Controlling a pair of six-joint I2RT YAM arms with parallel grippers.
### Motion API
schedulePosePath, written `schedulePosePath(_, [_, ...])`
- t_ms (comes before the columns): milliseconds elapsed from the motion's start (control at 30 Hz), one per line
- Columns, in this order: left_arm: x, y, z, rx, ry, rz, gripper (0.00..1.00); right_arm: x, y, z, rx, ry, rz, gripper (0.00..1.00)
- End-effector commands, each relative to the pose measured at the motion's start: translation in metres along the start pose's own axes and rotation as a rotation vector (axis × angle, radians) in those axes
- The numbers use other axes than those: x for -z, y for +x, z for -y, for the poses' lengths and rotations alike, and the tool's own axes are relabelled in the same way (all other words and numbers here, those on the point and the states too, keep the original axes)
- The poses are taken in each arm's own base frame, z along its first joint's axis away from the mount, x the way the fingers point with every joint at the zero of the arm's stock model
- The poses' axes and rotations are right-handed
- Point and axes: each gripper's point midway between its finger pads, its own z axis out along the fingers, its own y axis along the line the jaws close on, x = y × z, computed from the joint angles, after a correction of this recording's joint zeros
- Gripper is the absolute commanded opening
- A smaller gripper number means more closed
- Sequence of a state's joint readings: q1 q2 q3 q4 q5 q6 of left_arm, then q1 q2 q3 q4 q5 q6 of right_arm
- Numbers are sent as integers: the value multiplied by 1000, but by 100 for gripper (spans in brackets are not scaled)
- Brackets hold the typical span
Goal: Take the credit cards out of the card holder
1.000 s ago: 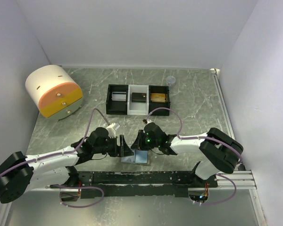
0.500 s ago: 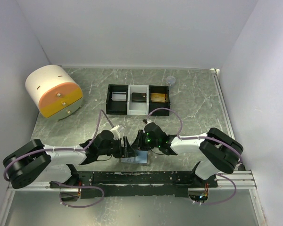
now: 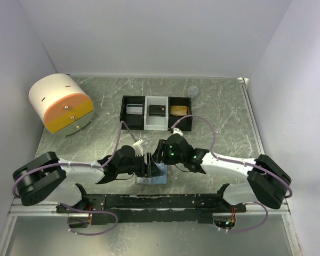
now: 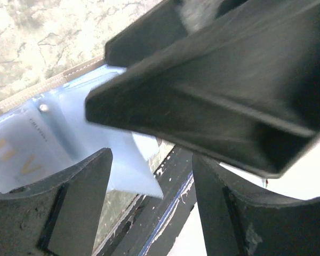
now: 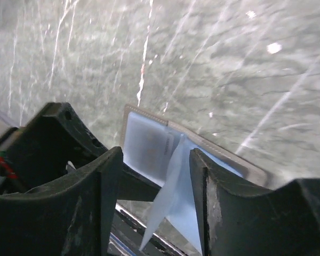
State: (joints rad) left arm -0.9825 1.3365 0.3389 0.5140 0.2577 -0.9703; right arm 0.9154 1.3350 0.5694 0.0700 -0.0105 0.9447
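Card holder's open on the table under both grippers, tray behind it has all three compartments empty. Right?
Not quite. The card holder does lie open under the left gripper and right gripper, but the tray is not empty: the top external view shows each of its three compartments holding something.

Left pincer (image 4: 152, 210) and right pincer (image 5: 156, 194) nose to nose, both parted.

Faint gold lettering on the card holder (image 4: 26, 152) lining — too blurred to read.
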Motion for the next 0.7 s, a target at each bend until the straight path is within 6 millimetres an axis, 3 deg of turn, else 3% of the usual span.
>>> schedulePosePath(0, [-16,-3,21,-47,75,-5,74,22,-25,38,17,216,99,55])
schedulePosePath(133, [-27,4,26,-58,74,-20,73,31,-30,41,11,215,130,55])
schedulePosePath(333, [-19,-7,26,-123,-32,-9,77,30,-30,22,7,117,123,53])
schedulePosePath(500, [22,-31,9,-135,-215,112,82,22,-19,-4,44,-27,54,47])
schedulePosePath(667, [80,-43,-31,-69,-466,242,82,13,-4,-25,88,-89,4,43])
